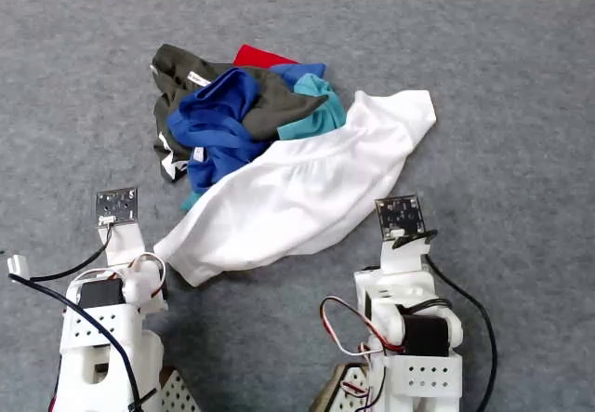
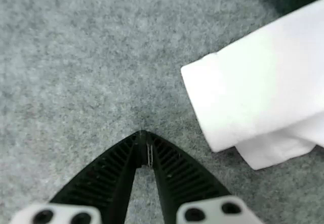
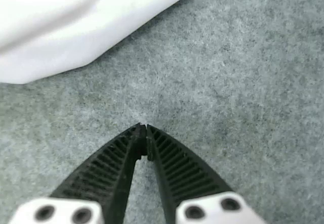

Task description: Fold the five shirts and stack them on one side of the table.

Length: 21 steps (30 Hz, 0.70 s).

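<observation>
Shirts [image 1: 279, 166] lie unfolded in one heap on the table [image 1: 521, 105], a white shirt [image 1: 307, 198] draped over the coloured shirts [image 1: 223, 119]. We judge that pulling the white one could drag overlapping neighbours along. Our left claw [image 2: 145, 133] and right claw [image 3: 143, 128] are both pinched closed and empty, over bare table just beside its near edge.

Lighting was bright and diffuse. The white shirt [image 2: 263, 92] glared in the left wrist view; shadows at its edge were soft.
</observation>
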Each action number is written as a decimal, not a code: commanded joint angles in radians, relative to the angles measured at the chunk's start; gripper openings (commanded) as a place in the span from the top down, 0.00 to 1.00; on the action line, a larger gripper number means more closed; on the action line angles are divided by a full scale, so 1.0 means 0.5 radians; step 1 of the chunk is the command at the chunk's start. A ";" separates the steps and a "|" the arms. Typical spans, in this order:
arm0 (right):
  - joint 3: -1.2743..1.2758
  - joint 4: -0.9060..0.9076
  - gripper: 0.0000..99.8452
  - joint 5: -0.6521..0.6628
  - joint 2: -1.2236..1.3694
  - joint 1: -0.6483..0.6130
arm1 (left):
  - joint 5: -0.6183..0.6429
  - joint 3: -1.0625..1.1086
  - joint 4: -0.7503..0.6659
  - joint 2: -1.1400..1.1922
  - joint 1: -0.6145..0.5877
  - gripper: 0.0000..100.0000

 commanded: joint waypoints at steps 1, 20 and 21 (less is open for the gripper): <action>0.002 -0.037 0.99 0.021 -0.219 -0.023 | 0.012 0.000 -0.003 0.002 0.025 0.98; -0.520 -0.427 0.99 0.224 -0.198 -0.011 | 0.009 0.000 -0.003 0.002 0.025 0.98; -0.578 -0.451 0.99 0.224 -0.195 -0.017 | 0.009 0.000 -0.003 0.002 0.028 0.98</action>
